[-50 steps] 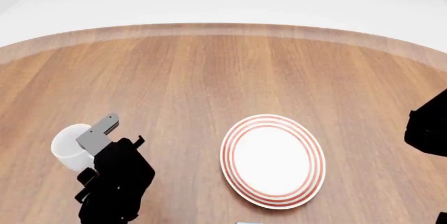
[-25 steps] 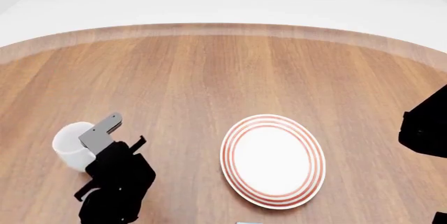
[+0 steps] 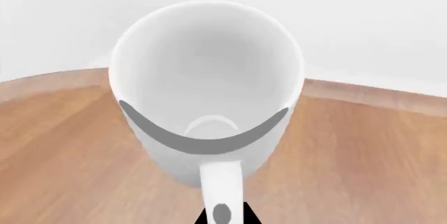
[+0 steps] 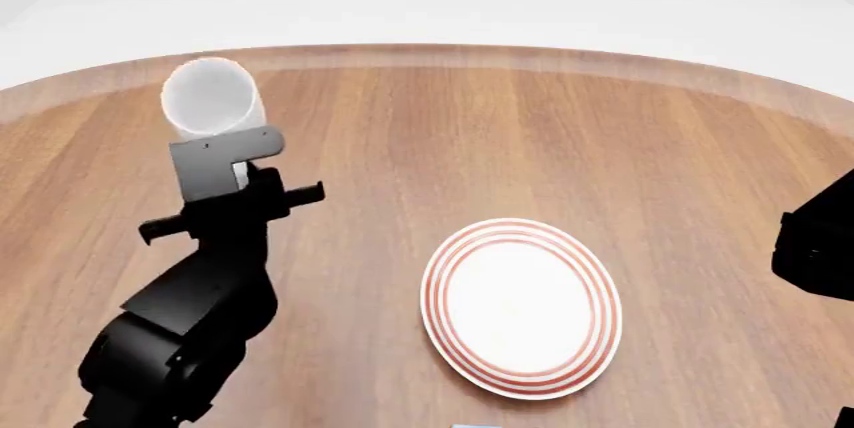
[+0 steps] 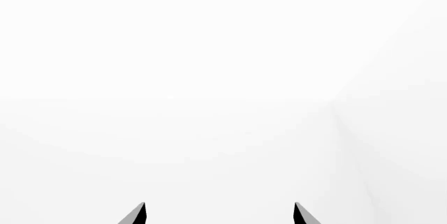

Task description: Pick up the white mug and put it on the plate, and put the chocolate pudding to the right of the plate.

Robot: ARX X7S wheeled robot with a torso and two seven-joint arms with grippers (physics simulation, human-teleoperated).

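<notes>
The white mug point(image 4: 210, 97) hangs in the air over the far left of the table, tipped so its mouth faces the head camera. My left gripper point(image 4: 227, 160) is shut on its handle. In the left wrist view the white mug point(image 3: 207, 77) fills the frame, and its handle point(image 3: 222, 187) runs down between the dark jaws of the left gripper point(image 3: 222, 216). The plate point(image 4: 434, 298), white with red rings, lies bare at the near centre-right. My right gripper point(image 5: 220, 213) stands open on blank white, holding nothing. The chocolate pudding is out of view.
The round wooden table point(image 4: 441, 138) ends in a curved far edge with white floor beyond. My right arm point(image 4: 814, 248) hangs dark at the right border. A thin pale sliver point(image 4: 467, 426) shows at the bottom border, too small to identify.
My left arm has risen and swung towards the far side, lifting the white mug off the table. The mug now sits tilted with its mouth showing. The plate stays put.
</notes>
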